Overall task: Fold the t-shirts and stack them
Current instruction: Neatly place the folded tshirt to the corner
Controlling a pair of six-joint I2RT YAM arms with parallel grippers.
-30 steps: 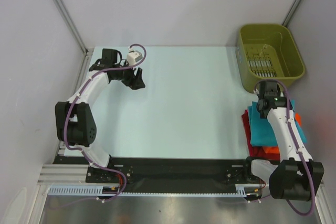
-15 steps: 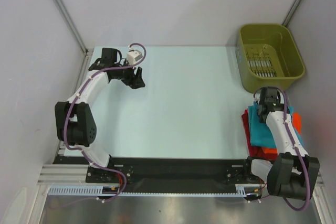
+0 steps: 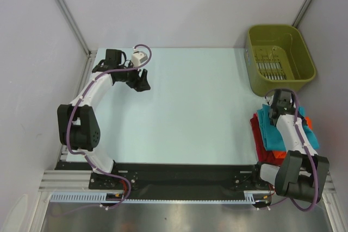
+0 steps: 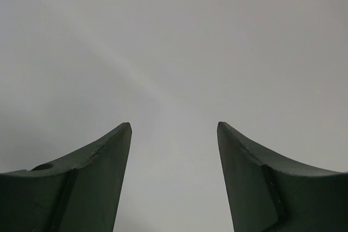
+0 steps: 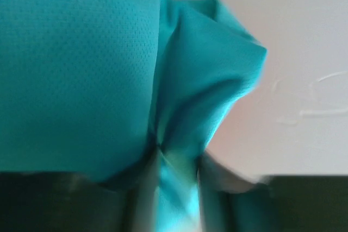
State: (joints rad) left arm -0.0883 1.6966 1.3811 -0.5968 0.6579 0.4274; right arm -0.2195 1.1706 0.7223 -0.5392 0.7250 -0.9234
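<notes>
Top view, against the frames up to one second back:

- Right tool (image 3: 281,101): has drawn back a little from the bin (image 3: 250,58) toward 6 o'clock. The arm is now folded tighter over its base.
- The wrist view shows this tool opening to let go of the teal shirt (image 3: 267,129), with cloth still between the parted fingers.
- The teal shirt was held up higher before. Its far edge, at 12 o'clock of the pile, is now lowered onto the shirts beneath.
- Left tool (image 3: 140,82): no change. It sits at 10 o'clock of the tabletop (image 3: 196,107), jaws apart, nothing between them, only a blank grey surface ahead.

Positions: the teal shirt lies on top of the pile at 4 o'clock of the tabletop, just on the 6 o'clock side of the bin. The dark red shirt (image 3: 255,131) shows along the pile's 9 o'clock edge. The orange shirt (image 3: 277,155) peeks out at the 6 o'clock edge.

Reading: all shirts are already on one pile, so the task looks near its end. The lowering of the teal edge is probably a last tidy or a re-fold of the top layer. Risk: dragging it now could open the fold or shift the shirts beneath.
</notes>
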